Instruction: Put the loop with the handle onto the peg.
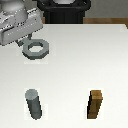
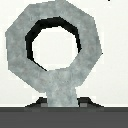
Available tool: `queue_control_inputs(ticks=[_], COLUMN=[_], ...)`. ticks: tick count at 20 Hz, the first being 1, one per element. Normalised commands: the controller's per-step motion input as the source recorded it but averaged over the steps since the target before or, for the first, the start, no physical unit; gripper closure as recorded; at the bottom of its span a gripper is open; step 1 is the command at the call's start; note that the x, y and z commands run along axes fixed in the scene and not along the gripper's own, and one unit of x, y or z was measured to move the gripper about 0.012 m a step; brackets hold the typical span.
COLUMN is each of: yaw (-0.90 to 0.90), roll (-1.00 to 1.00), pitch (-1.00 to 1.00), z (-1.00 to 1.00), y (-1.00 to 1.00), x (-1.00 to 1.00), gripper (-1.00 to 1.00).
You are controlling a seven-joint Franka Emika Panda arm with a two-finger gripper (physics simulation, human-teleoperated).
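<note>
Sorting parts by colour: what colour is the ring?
Grey; the ring shows best in the wrist view.

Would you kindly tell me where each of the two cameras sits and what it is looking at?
Exterior view: off the arm, raised, looking down across the white table; shows the loop held by the claw, the peg and a brown block.
Wrist view: mounted on the wrist, looking along the claw at the loop filling the frame over the table; only a dark strip of the claw shows, at the handle.
Shared: the loop and the table.
</note>
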Motion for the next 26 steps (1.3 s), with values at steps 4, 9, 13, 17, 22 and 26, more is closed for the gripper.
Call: queue_control_inputs(ticks=[4,9,13,17,22,26], yaw=[0.00,0.00,0.00,0.00,0.00,0.00], roll=[0.00,0.00,0.00,0.00,0.00,0.00], pitch=[0.00,0.00,0.00,0.00,0.00,0.00], z=[0.12,0.80,0.00,0.00,0.23,0.00], y=[0.00,0.00,0.00,0.00,0.00,0.00], x=[0.75,0.00,0.75,1.00,0.80,0.00], gripper=[1.00,1.00,1.00,1.00,1.00,1.00])
